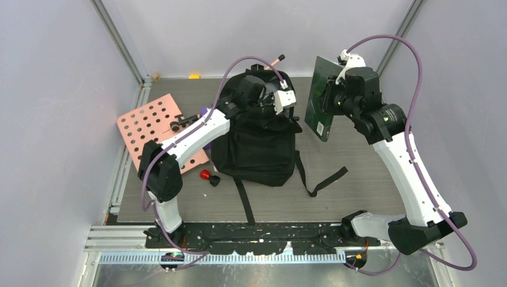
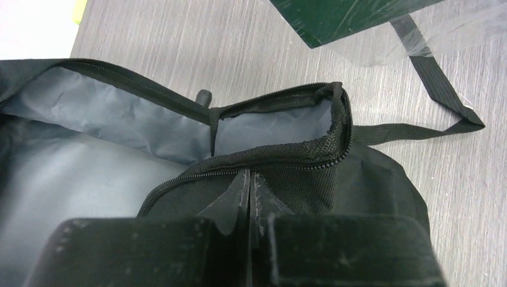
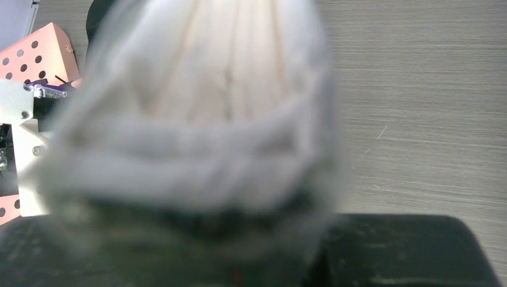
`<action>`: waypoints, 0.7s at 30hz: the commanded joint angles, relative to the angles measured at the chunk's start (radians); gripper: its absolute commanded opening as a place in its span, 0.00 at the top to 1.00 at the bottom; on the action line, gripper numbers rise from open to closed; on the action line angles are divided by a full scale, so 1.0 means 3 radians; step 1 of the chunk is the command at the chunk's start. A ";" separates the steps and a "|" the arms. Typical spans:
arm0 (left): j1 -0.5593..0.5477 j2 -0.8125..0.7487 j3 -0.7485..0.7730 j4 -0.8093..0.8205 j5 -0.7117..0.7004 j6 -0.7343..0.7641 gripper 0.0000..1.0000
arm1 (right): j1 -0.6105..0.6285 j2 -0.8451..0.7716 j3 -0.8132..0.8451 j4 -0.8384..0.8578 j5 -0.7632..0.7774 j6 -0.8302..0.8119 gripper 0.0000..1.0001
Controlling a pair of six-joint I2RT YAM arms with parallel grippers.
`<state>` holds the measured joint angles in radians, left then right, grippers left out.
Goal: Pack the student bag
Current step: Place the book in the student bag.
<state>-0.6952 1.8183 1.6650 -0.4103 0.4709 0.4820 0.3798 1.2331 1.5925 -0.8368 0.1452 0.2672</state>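
The student bag point(image 1: 257, 143) lies flat in the middle of the table point(image 1: 365, 179). Its long axis runs near to far, with the open mouth at the far end and the straps trailing toward the arms. Grey lining shows inside. The left jaws are clenched on the mouth's zip rim. The right jaws grasp a dark green book point(image 1: 318, 101), held upright just right of the bag. A pink perforated board point(image 1: 156, 122) lies to the bag's left.

Top view down from behind, wrist views very close, left shares student bag point(image 2: 376, 185) with top
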 commanded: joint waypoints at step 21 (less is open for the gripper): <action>0.0035 -0.1178 -0.0911 0.0829 -0.1272 -0.1488 0.57 | -0.0321 0.0851 -0.0100 0.2162 -0.1320 -0.0208 1.00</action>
<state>-0.7124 1.4425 1.3506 -0.1993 0.2478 0.2512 0.3267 1.5005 1.5108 -0.3370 -0.2092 0.2073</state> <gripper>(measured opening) 0.288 0.257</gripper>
